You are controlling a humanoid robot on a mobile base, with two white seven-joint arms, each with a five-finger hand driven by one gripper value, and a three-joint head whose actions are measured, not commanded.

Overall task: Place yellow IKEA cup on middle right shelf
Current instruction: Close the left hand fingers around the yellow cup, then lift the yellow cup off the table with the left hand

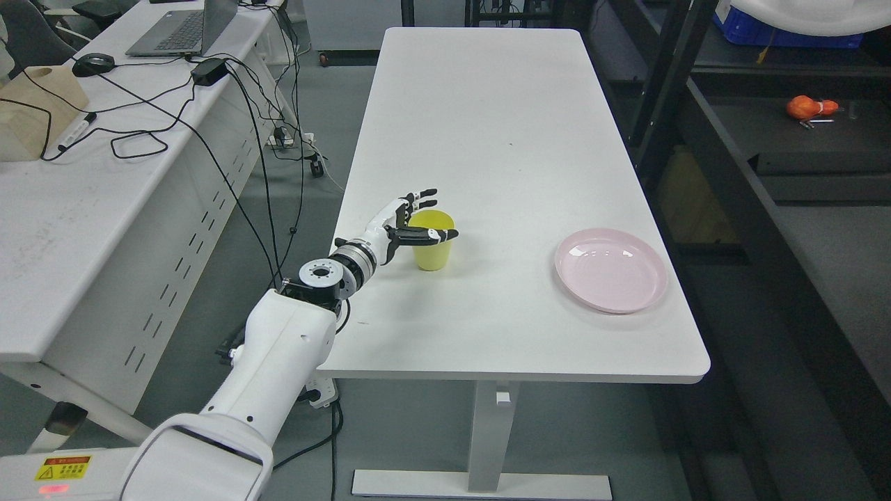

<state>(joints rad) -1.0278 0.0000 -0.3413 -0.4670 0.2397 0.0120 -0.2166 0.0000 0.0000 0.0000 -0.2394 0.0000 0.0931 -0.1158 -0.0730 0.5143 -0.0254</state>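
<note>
The yellow cup (pixel 433 241) stands upright on the white table (pixel 487 139), mouth up, its long axis vertical; nothing shows inside it. The left hand (pixel 407 223) sits right against the cup's left side, fingers (pixel 424 196) spread behind the rim and the thumb (pixel 435 236) reaching across the front, around the cup but not closed tight on it. Well off to the hand's right lies a pink plate (pixel 611 270), bare. Beyond the plate, further right, dark shelving (pixel 766 160) carries an orange object (pixel 807 108). To the hand's left, a second desk (pixel 69 209) holds a laptop (pixel 184 28) and trailing cables (pixel 230 104).
</note>
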